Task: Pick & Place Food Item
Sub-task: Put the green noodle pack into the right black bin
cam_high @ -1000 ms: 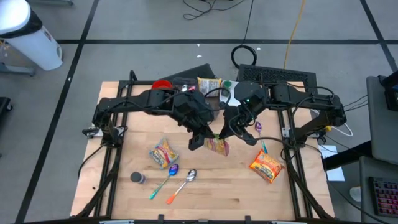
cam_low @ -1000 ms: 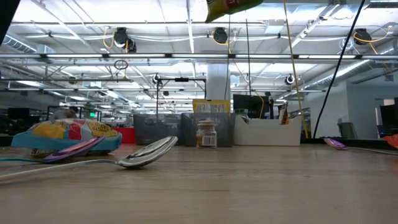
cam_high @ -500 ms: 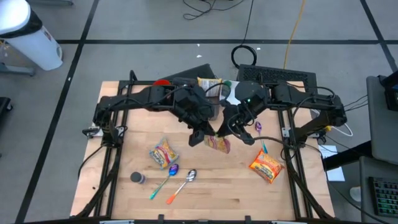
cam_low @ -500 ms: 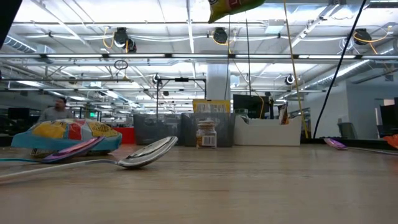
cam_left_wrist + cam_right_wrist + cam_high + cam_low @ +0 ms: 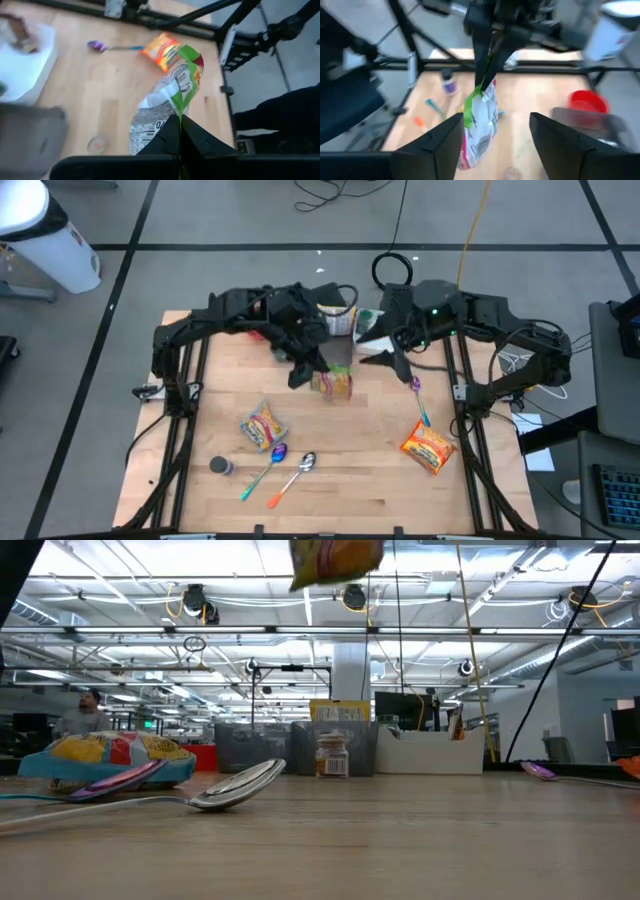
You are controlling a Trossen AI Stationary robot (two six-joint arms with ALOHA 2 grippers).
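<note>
Since a second ago the two arms have parted: both had met over the middle of the worktop (image 5: 220,510) on one packet, and now the right arm has drawn back toward the far edge while the left arm has carried the packet up-table with it.

From above, the left pincer (image 5: 303,373) is clamped on the crinkled yellow-and-green snack packet (image 5: 335,383), which hangs clear of the wood, so the handover looks complete. The right pincer (image 5: 384,358) stands off beside it with fingers apart, holding nothing. An orange noodle packet (image 5: 429,447), a yellow-and-red crisp bag (image 5: 263,426) and a silver spoon with an orange handle (image 5: 296,474) lie well apart on the worktop.

At table height, the snack packet (image 5: 336,560) dangles near the ceiling line, high over the silver spoon (image 5: 240,786); lifted that far, it should pass over everything below.

Through the left wrist camera, the dark fingers (image 5: 172,138) pinch the packet's (image 5: 165,107) top seam, letting it hang freely.

Through the right wrist camera, its own wide-spread fingers (image 5: 437,140) frame the packet (image 5: 480,122) held by the other arm, confirming release.
</note>
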